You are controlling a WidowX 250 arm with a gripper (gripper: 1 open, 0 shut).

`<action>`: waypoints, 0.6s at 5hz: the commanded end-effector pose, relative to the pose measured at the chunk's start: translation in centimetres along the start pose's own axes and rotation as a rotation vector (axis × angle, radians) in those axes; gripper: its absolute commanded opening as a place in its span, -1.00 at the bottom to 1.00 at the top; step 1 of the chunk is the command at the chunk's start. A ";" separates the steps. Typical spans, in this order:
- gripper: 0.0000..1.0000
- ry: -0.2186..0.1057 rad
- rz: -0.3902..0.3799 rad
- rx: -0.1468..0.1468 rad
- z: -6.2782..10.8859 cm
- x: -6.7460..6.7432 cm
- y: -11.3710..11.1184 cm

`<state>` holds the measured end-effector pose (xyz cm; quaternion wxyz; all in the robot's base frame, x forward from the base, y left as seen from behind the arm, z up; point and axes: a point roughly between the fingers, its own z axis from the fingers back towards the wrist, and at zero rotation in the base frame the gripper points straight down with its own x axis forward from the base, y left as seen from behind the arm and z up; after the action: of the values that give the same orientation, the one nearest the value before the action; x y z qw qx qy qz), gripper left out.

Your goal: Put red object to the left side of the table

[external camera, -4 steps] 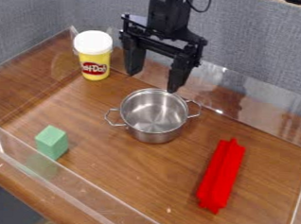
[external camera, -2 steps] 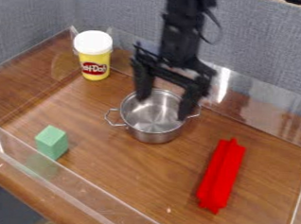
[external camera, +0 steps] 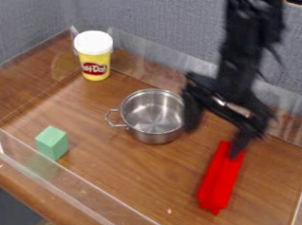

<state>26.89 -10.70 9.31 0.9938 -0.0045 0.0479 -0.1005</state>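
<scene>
The red object [external camera: 220,177] is a long ridged bar lying on the right part of the brown wood-grain table [external camera: 101,131], near its front right. My gripper [external camera: 219,120] hangs just above the bar's far end, its dark fingers [external camera: 192,103] spread wide and open with nothing between them. The arm rises from it toward the top right of the camera view. The bar's far tip is partly covered by the gripper.
A steel pot [external camera: 154,115] with side handles stands mid-table, just left of the gripper. A yellow Play-Doh tub [external camera: 93,55] sits at the back left. A small green cube [external camera: 51,142] lies front left. Low clear plastic walls [external camera: 60,190] edge the table.
The gripper has travelled from behind the pot, over it, to the right and down toward the red bar's far end. It stayed open. No object moved.
</scene>
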 end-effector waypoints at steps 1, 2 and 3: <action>1.00 -0.030 -0.015 0.006 -0.5 0.0 -1.6; 1.00 -0.060 -0.047 0.008 -1.0 -0.3 -2.1; 1.00 -0.103 -0.064 0.007 -0.3 -0.3 -2.2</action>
<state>25.94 -12.31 7.35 0.9917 0.0009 0.0254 -0.1257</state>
